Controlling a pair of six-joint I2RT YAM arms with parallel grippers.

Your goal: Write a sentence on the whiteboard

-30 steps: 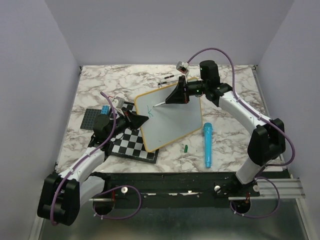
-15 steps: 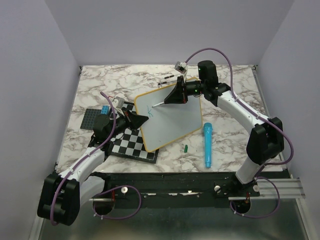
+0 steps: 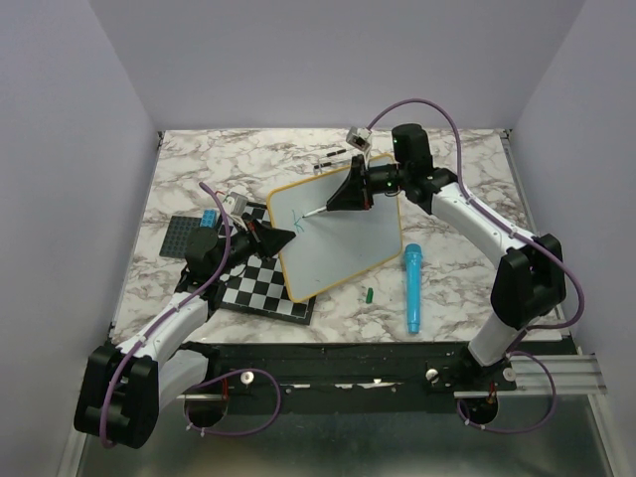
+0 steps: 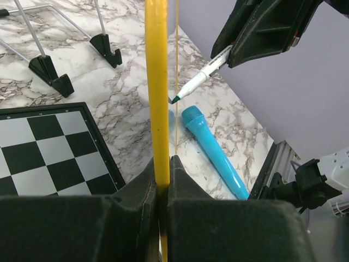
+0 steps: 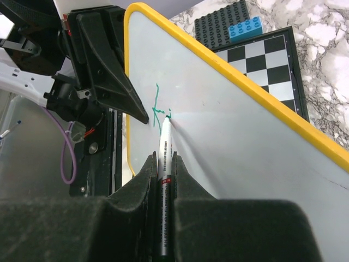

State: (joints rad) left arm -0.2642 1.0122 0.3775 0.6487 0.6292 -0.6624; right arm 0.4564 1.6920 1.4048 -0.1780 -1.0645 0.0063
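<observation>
Where yellow-rimmed whiteboard [image 5: 245, 153] gleams, thin grn lettering [image 5: 158, 106] sits.

Probably a lab: plain-walled robot table [image 3: 189, 164].

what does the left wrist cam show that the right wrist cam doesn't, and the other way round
Only the left wrist view: the whiteboard seen edge-on, so none of its face; a blue microphone-shaped object; wire legs with black feet.
Only the right wrist view: the board's white face with the green lettering begun, and a dark studded plate carrying a blue brick.
Both: the yellow frame, the checkered board, and the marker with its tip at the board.
</observation>
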